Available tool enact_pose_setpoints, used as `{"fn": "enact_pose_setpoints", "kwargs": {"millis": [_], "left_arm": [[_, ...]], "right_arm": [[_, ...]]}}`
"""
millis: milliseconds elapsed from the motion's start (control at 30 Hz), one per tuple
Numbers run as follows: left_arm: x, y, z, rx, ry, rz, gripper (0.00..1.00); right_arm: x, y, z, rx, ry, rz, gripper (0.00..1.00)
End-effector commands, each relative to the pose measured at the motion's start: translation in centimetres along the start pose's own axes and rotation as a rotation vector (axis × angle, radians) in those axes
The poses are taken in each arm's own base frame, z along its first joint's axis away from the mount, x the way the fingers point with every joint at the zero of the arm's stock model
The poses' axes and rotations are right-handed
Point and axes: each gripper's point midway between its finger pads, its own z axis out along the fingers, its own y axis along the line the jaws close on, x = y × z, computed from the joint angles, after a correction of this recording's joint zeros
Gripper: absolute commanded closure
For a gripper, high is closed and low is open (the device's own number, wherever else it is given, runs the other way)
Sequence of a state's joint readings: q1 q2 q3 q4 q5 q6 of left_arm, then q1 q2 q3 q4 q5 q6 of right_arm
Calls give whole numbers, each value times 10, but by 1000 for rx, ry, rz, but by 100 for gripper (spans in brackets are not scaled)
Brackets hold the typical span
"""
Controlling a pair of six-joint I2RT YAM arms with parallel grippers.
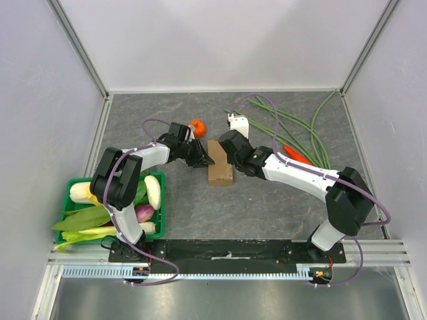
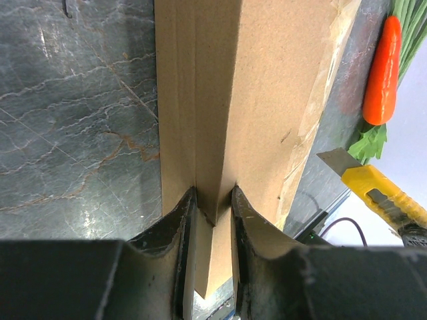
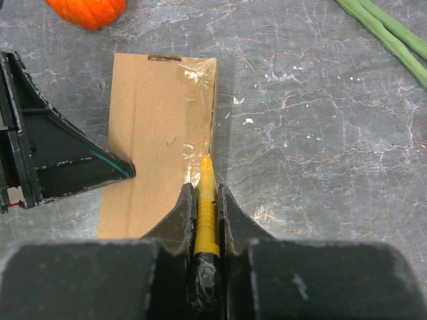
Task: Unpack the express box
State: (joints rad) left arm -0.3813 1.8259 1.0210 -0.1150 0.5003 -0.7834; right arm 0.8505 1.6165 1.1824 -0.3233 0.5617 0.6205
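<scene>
Plainly 1 express box (image 1: 219,175), 1 yellow knife (image 3: 207,200), 1 carrot (image 2: 382,73).

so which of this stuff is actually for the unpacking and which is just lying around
job: flat brown cardboard express box, yellow utility knife, left fingers, right fingers
lying about: orange tangerine, long green beans, orange-red carrot, green plastic vegetable crate
</scene>
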Motion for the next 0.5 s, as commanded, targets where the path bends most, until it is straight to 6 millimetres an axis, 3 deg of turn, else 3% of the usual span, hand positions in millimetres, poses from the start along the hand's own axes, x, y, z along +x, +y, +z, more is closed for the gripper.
{"fn": "enact_pose_setpoints", "kwargs": {"millis": [0,467], "left_arm": [[20,57,12,-219,35,-36,77],[19,57,13,-220,38,-36,77]], "right_arm": [[-7,-1,-2,3,-23,20,100],[7,-1,8,17,12,1,100]]}}
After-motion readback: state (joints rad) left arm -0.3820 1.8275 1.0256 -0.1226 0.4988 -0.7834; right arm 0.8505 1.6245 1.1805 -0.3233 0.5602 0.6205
